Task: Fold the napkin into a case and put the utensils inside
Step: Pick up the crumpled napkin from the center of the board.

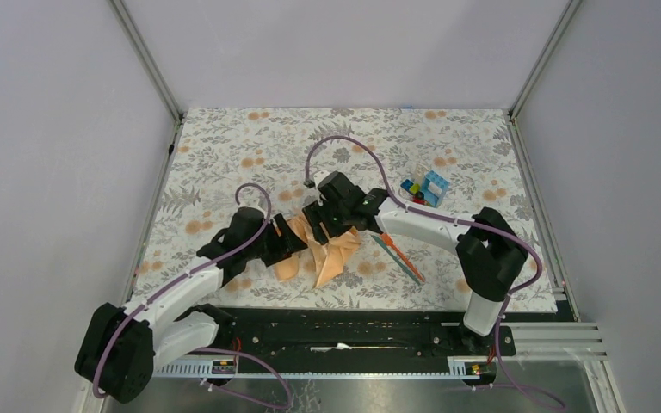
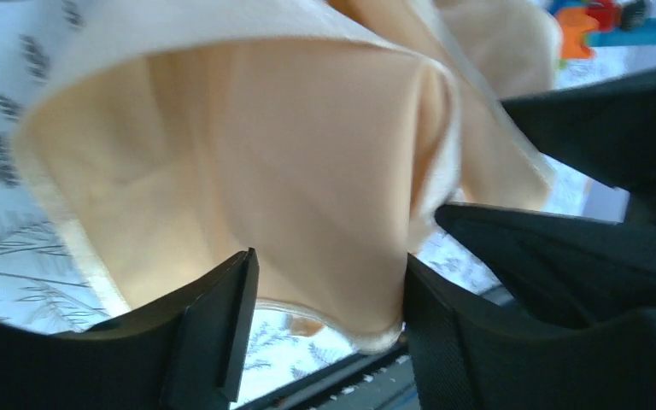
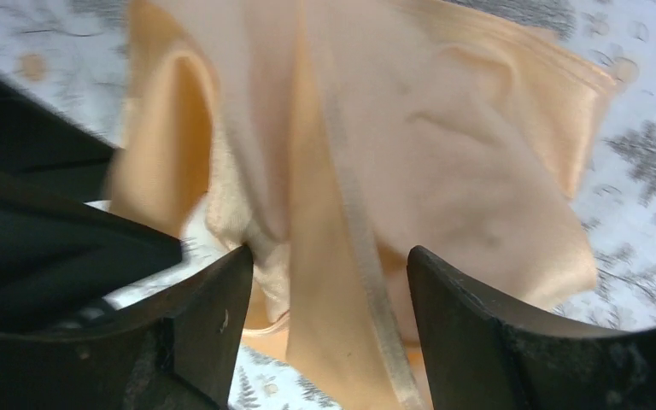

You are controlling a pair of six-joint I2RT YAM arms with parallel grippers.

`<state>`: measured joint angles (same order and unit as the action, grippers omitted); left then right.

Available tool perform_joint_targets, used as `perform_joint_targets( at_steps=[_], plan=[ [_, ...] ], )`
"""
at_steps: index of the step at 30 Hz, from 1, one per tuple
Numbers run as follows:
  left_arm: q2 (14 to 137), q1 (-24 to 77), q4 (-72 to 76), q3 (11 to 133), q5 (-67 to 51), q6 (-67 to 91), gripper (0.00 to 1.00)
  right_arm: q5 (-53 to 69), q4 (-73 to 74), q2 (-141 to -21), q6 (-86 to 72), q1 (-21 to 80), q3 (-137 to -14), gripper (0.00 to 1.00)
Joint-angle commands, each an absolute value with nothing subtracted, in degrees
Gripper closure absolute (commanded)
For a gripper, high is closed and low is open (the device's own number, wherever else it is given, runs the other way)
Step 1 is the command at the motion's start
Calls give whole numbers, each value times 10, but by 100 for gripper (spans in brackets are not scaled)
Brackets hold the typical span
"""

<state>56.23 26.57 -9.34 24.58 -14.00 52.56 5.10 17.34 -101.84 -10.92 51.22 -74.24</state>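
While the fold is in hand, both arms meet over the cloth near the mat's centre.

Napkin [image 1: 331, 256]: peach satin, crumpled and only partly folded, lying toward 6 o'clock on the floral mat [image 1: 224, 146]; not yet a compact packet.
Left gripper [image 2: 329, 278]: at the napkin's 9 o'clock edge; jaws wide apart around a loose bulge of cloth, with no firm pinch evident.
Right gripper [image 3: 329, 265]: at the napkin's 12 o'clock edge; jaws equally wide, hemmed folds hanging between them.
Utensils [image 1: 400, 258]: orange and teal pieces together on the mat, just beside the napkin at its 3 o'clock.
Toy blocks [image 1: 424, 187]: at 1 o'clock, well apart.
Technique: probably close on one hem layer each, draw the satin taut, and lay it flat before creasing; slippery cloth may slide.
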Motion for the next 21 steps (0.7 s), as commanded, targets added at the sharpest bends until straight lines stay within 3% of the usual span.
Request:
perform_joint_targets(
  at_steps=[1, 3, 4, 6, 8, 12, 15, 18, 21],
  plan=[
    [581, 270, -169, 290, -28, 493, 41, -127, 149, -997, -119, 513, -712, 32],
    [570, 270, -205, 294, 27, 485, 53, -166, 120, -990, -125, 513, -707, 45],
    [564, 269, -241, 302, 55, 483, 67, -173, 110, -987, -126, 512, -712, 56],
    [552, 269, -291, 324, 102, 481, 85, -183, 99, -986, -136, 506, -731, 75],
    [533, 269, -336, 352, 145, 480, 100, -176, 94, -985, -150, 489, -757, 82],
    [475, 269, -417, 410, 222, 501, 100, -91, 87, -989, -150, 436, -819, 85],
    [417, 269, -447, 439, 255, 513, 100, 54, 109, -1015, -133, 382, -886, 89],
    [380, 269, -446, 446, 250, 496, 100, 151, 152, -1063, -103, 337, -961, 88],
    [391, 269, -443, 451, 193, 481, 100, 167, 186, -1113, -93, 301, -1035, 89]
  ],
)
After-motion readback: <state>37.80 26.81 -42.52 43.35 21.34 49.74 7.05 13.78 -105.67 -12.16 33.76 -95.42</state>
